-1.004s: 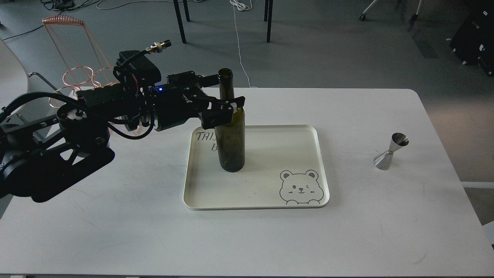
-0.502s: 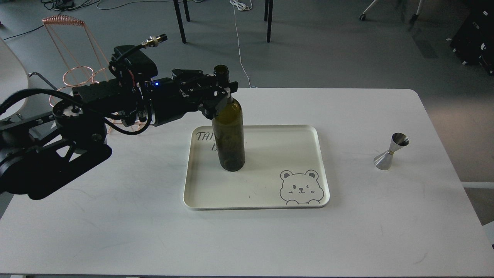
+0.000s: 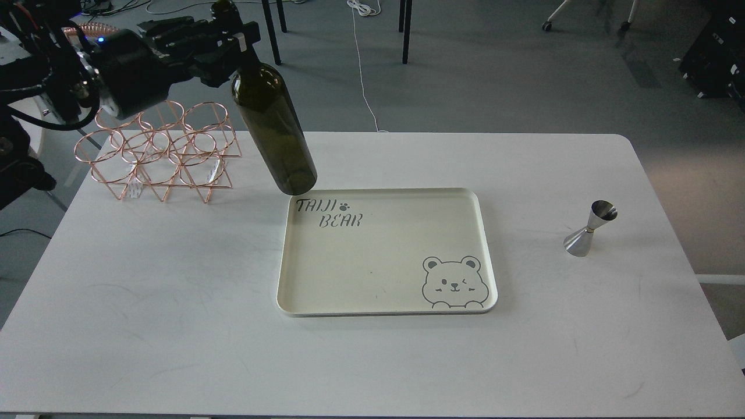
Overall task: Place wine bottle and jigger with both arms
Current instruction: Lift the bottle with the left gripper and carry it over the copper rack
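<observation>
My left gripper (image 3: 230, 36) is shut on the neck of the dark olive-green wine bottle (image 3: 273, 131). The bottle hangs in the air, tilted, its base down to the right above the far left corner of the cream tray (image 3: 483, 244). The steel jigger (image 3: 589, 229) stands upright on the white table (image 3: 174, 326) at the right, wide cone down. My right gripper is not in view.
A copper wire bottle rack (image 3: 157, 152) stands at the table's far left, just left of the hanging bottle. The tray bears a bear drawing (image 3: 453, 281) and the words TAIJI BEAR. Chair legs and cables lie on the floor behind the table.
My left gripper closed on the bottle's neck, then lifted it off the tray, up and to the left, tilting it. The arm's retreat uncovered the copper rack. The jigger has not moved.
</observation>
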Controlling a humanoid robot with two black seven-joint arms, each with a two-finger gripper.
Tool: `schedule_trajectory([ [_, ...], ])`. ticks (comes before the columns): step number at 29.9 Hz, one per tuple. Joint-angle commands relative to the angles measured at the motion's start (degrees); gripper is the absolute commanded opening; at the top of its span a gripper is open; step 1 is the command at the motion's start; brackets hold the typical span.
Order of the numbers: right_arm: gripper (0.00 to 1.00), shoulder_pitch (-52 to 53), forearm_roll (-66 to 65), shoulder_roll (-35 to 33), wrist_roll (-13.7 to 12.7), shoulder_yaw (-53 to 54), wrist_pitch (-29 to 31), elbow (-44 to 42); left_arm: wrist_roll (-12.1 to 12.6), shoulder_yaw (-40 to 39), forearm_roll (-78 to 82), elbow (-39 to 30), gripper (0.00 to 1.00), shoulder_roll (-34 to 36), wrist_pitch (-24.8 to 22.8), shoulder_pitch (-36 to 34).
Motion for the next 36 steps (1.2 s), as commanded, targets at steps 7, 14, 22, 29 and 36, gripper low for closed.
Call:
schedule_trajectory([
  [7,0.96,0.5,-0.1,0.5,0.0,0.0,-0.3,0.1,-1.6,0.7,0.9,11.4,0.20,2.0,-0.1,-3.8],
  [14,0.96,0.4,0.0,0.0,0.0,0.0,-0.2,0.0,-1.6,2.3,1.0,14.6,0.20,1.8,0.1,-3.6],
  [22,0.96,0.3,0.0,0.0,0.0,0.0,-0.2,0.0,-1.4,4.2,1.0,18.8,0.20,-1.0,0.5,-3.9],
  [29,0.96,0.3,0.0,0.0,0.0,0.0,-0.1,0.0,-1.5,4.2,1.0,20.3,0.20,-1.7,0.6,-4.0],
  [36,0.96,0.3,0.0,0.0,0.0,0.0,-0.2,0.0,-1.2,4.2,1.0,21.0,0.20,-2.4,0.7,-4.6],
])
